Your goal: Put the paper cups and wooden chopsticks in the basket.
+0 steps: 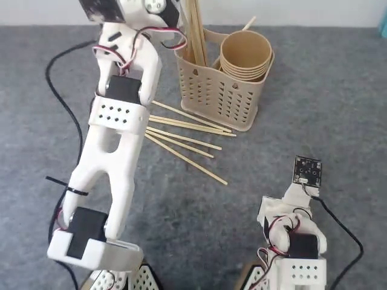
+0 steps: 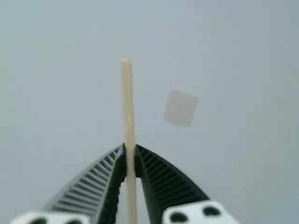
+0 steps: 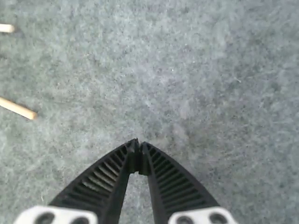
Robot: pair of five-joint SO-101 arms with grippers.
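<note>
Pale wood is the thing to watch here. The left gripper (image 2: 130, 150) is pinched narrow on one thin, light wooden chopstick (image 2: 126, 102), which sticks straight out past the fingertips against a plain grey backdrop (image 2: 233, 56). In the high view the white left arm (image 1: 115, 151) runs from the lower left up to the top edge, ending just left of the tan perforated plastic basket (image 1: 221, 99) in the upper middle. A stack of tan paper cups (image 1: 245, 51) is already sitting in the right side of the basket, and a few standing chopsticks (image 1: 195, 30) poke up from its left side. It's hard to say whether the held one is among them. A fan of loose chopsticks (image 1: 184, 136) lies on the grey carpet (image 1: 320, 115) near the centre of the frame, just beside the basket's lower-left corner. The right gripper (image 3: 138, 144) is closed on nothing and hangs over bare carpet, with its arm folded at the lower right. The step looks like dropping the held stick in. It should go best if the lower tip is lined up over the basket's left side, clear of the rim and the cups. The stick should stay upright and only be released once the tip is well inside. Released from high up, a long skinny stick could bounce out or knock the others over.
</note>
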